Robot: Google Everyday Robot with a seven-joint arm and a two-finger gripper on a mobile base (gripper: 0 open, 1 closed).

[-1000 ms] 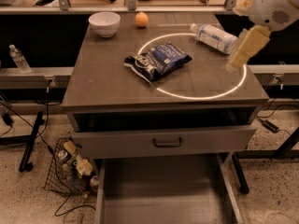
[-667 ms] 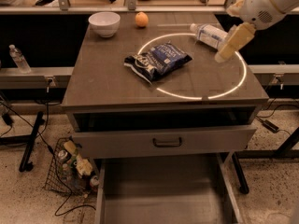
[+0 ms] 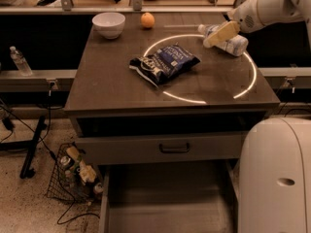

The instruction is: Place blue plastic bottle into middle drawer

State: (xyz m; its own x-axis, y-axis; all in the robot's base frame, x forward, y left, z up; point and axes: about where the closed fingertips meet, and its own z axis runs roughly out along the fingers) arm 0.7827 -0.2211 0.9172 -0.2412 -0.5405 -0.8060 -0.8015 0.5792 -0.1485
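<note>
The scene is rather dim and has a warm, brownish tint. Light falls from above, and the counter (image 3: 112, 81) carries a bright ring of glare (image 3: 187, 99), broken in some places. The claw (image 3: 219, 34), at the far right of the counter just over the blue plastic bottle (image 3: 234, 44), is well lit and pale yellow. The white bowl (image 3: 109, 24) is bright too. Deep shadow fills the gap under the counter top, and the floor of the middle drawer (image 3: 165, 198) is dull grey.

We see the desk (image 3: 112, 89) as dark wood grain with a faint sheen. Near its back right corner the gripper (image 3: 221, 33), smooth matt cream plastic, is at the blue plastic bottle (image 3: 234, 46), which is clear and glossy. The chip bag (image 3: 165, 62) is crinkled, shiny foil, the bowl (image 3: 109, 23) smooth and white, and the middle drawer (image 3: 165, 200) matt grey.
</note>
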